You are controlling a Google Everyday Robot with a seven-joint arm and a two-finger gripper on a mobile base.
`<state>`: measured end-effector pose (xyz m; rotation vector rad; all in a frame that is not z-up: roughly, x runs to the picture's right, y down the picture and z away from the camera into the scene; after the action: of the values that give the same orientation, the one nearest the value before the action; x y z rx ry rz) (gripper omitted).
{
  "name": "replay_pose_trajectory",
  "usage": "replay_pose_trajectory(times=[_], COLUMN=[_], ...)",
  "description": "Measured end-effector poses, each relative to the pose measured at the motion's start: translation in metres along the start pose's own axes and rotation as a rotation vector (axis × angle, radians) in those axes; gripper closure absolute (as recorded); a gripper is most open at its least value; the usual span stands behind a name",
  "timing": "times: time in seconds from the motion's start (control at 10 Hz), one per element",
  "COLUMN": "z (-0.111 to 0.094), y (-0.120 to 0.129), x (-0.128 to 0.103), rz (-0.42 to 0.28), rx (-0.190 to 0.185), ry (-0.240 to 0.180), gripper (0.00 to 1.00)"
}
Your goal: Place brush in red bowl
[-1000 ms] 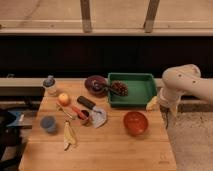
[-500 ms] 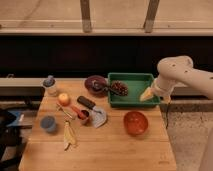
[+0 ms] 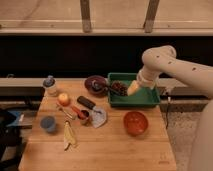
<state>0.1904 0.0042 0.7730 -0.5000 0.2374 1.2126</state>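
Note:
The red bowl (image 3: 135,123) sits empty on the right part of the wooden table (image 3: 100,150). The brush (image 3: 106,87) seems to be the slim dark stick lying across the dark purple bowl (image 3: 94,84), its end reaching toward the green tray (image 3: 150,97). My gripper (image 3: 133,89) hangs from the white arm (image 3: 160,62) over the middle of the green tray, to the right of the brush and behind the red bowl. It is open and nothing is in it.
A dark reddish cluster (image 3: 119,88) lies in the tray. Left of centre are a short black block tool (image 3: 86,102), a red-handled utensil (image 3: 77,111), an orange fruit (image 3: 63,99), a blue cup (image 3: 48,123), a banana peel (image 3: 69,136) and a small bottle (image 3: 49,85).
The arm swung left from beyond the table's right edge, bringing the gripper over the green tray. The objects on the table have not moved.

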Motion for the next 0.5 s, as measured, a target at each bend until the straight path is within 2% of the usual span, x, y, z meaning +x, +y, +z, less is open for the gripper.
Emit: replay_pose_trajectory(times=[0.1,0.2,0.5], z=[-0.0029,-0.0035,-0.0035], y=[0.0171,0.0208,0.0203], x=[-0.0041,-0.0042,-0.0042], rz=[-0.073,-0.096,-0.096], rx=[-0.004,-0.002,-0.001], ry=[-0.012,-0.014,-0.015], gripper=[0.2,0.2,0.2])
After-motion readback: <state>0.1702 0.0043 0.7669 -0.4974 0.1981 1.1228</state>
